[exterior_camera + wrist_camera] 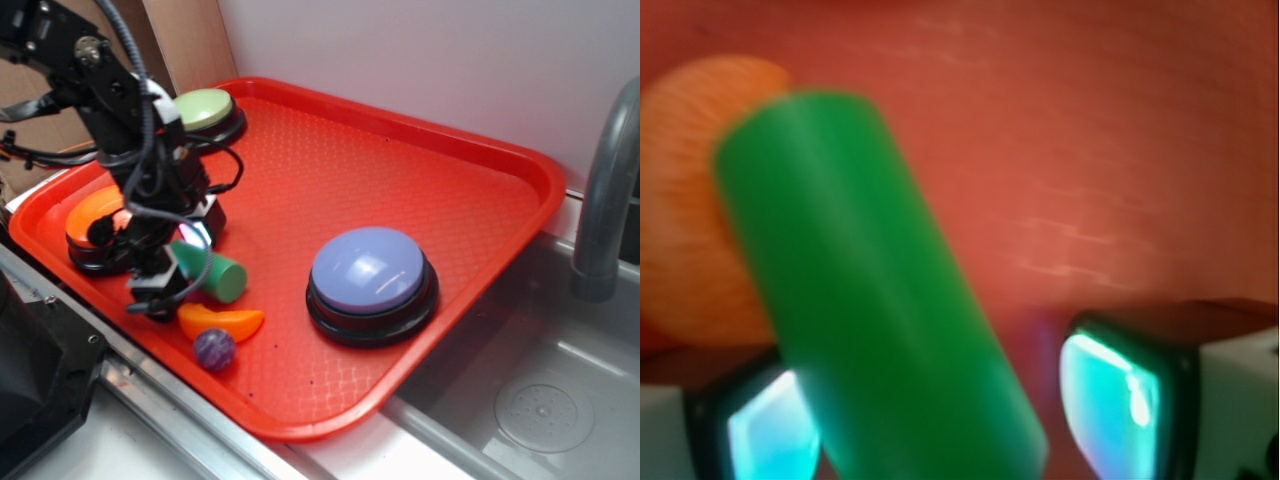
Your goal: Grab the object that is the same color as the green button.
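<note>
Exterior view: A red tray sat on the bench beside a sink with a grey faucet. The green button occupied the tray's far left corner. An orange button sat at the left edge, partly hidden behind the arm. A larger blue-purple button stood near the tray's middle right. The gripper hung low over the near left part of the tray, its black body above the green cylinder. The cylinder lay tilted, its lighter flat end facing right toward the blue-purple button, its other end under the gripper. An orange crescent lay just in front of the cylinder, and a small purple ball lay just beside the crescent, nearer the tray's front rim.

Wrist view: The green cylinder ran diagonally between the two fingers, close to the left one and with a visible gap to the right one. The jaws were spread and did not pinch the cylinder. The orange crescent lay behind the cylinder's upper end; contact could not be determined.
</note>
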